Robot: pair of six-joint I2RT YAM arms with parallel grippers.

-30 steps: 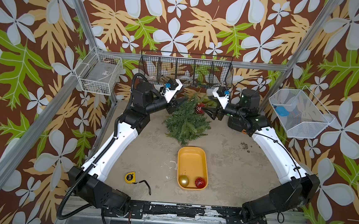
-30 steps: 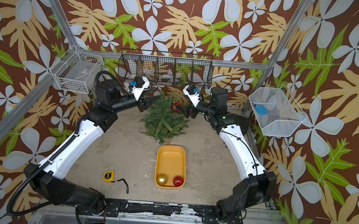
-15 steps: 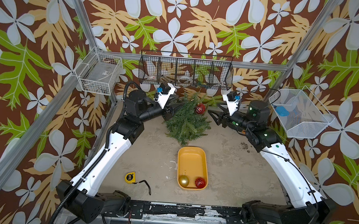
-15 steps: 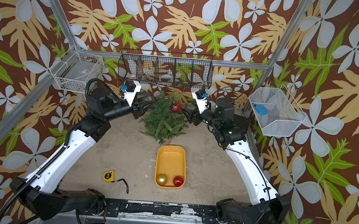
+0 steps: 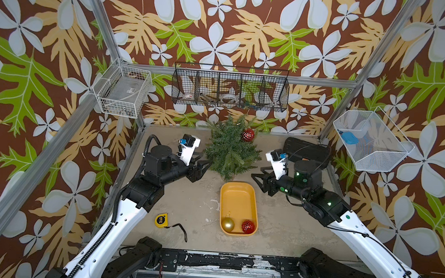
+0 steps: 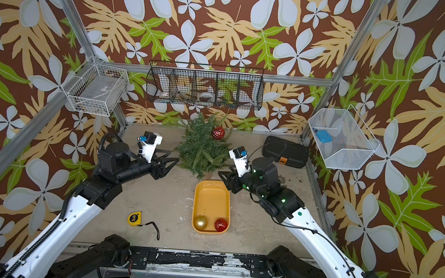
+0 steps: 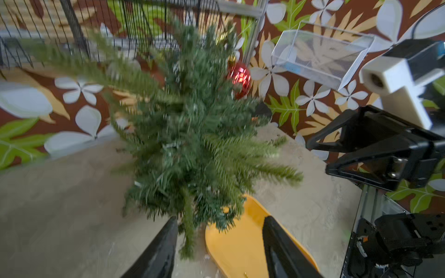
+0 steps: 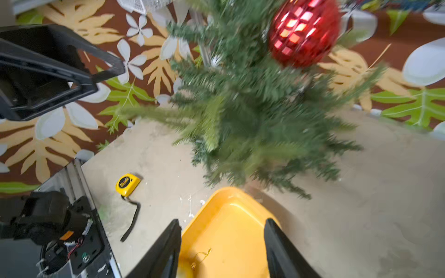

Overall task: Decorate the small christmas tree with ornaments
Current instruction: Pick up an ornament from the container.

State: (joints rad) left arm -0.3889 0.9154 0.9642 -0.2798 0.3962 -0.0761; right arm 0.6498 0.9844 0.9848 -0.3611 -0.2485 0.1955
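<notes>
1. Christmas tree (image 5: 230, 152) branches end just beside the left gripper (image 5: 204, 167), which points at the tree's lower left side. Its jaws are partly apart and hold nothing.
2. In the left wrist view, its two black fingers (image 7: 159, 252) frame the lowest twigs and the far end of the yellow tray (image 7: 231, 250). The blur hides whether any twig touches them.
3. The right gripper (image 5: 256, 174) hovers at the tree's lower right, just off the tray's far right corner. Its jaws are also apart and empty, and the right wrist view shows only the tray between them.
4. The tree stands at the far middle of the table (image 5: 198, 202), close to the back wall.
5. A red ball (image 5: 248, 134) hangs high on the tree's right side.
6. The tray lies just on the near side of the tree, running near to far. At its near end a gold ball (image 5: 228, 224) sits on the left and a second red ball (image 5: 248, 226) on the right, side by side.
7. A yellow tape measure (image 5: 160, 219) lies left of the tray, and a black case (image 5: 306, 149) sits in the far right corner.
</notes>
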